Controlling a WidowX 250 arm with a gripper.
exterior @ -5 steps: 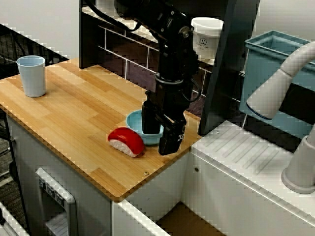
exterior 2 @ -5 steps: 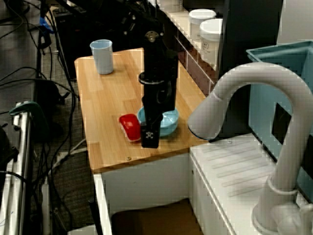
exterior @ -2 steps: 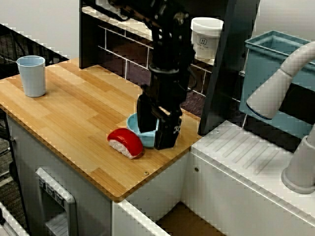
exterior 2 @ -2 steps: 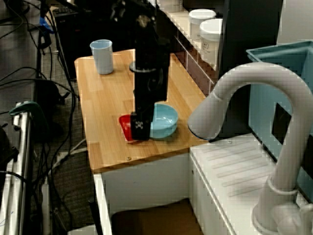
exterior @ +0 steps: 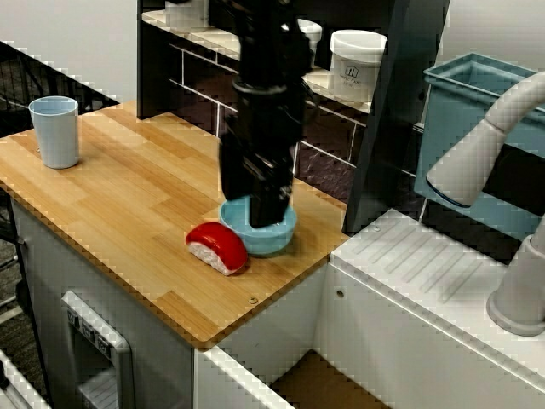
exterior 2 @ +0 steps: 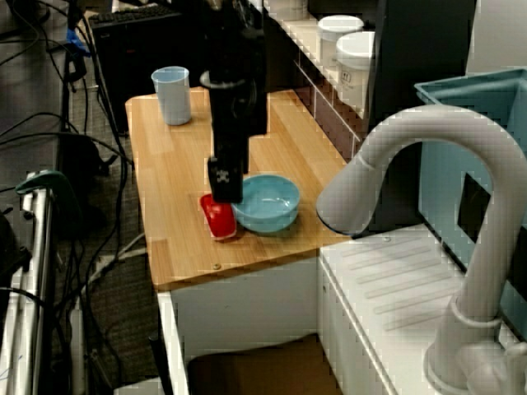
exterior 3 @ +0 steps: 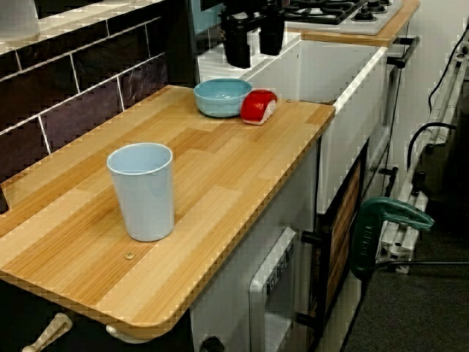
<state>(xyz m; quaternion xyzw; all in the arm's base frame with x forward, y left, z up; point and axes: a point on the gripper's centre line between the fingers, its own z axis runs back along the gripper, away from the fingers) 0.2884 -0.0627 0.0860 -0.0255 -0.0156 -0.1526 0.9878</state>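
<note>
The tool (exterior 3: 254, 57) hung above the counter (exterior: 128, 204) with its two dark fingers spread and nothing between them. The gap showed best in the view along the counter from the cup end. Directly below it, and a little to one side, sat a light blue bowl (exterior: 281, 234), upright, with nothing visible inside. In the view from the sink side the tool's body hid part of the bowl's rim. A toy sushi piece (exterior: 217, 246) (red on top, white beneath) lay under the tool's other side, just beside the bowl and seemingly touching its wall. In the view from above the faucet, the fingertips stood over the spot where the sushi met the bowl – clear of both, touching neither. Well apart from the tool, at the far end of the counter, a pale blue cup (exterior 3: 143, 191) stood upright. Behind the tool, white tubs (exterior: 358, 64) sat on a shelf.
</note>
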